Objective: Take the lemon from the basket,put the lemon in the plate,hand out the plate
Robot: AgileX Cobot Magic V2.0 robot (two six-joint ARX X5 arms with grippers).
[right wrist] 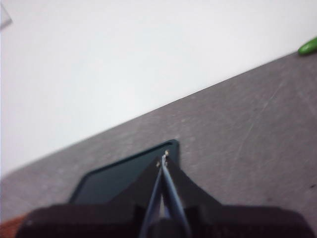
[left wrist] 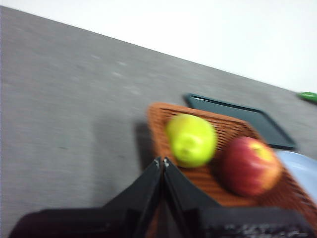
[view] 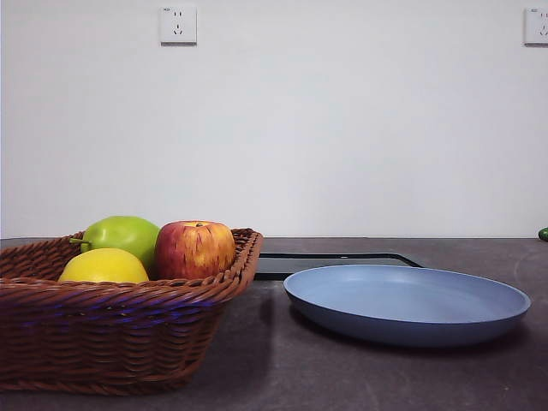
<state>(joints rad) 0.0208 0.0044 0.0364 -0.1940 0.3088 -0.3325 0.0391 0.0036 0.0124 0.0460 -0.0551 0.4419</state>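
One wicker basket (view: 120, 330) on the left of the grey table (view: 257, 368), with three fruits in it: one lemon (view: 104, 266) at the front against the near rim, one green pear-like fruit (view: 122, 236) behind it, one red-yellow apple (view: 194, 249) to the right of both. One grey-blue plate (view: 407, 304) just beside the basket on the right, nothing on it. One flat black tray (view: 334, 262) lying behind the plate. Two wall sockets (view: 178, 24) up high. Left gripper (left wrist: 162, 161) up over the basket's edge, jaws pressed together, holding nothing. Right gripper (right wrist: 163, 157) well short of the tray, jaws together too. Bit of something small and green (view: 543, 234) at the far right table edge, can't tell what.
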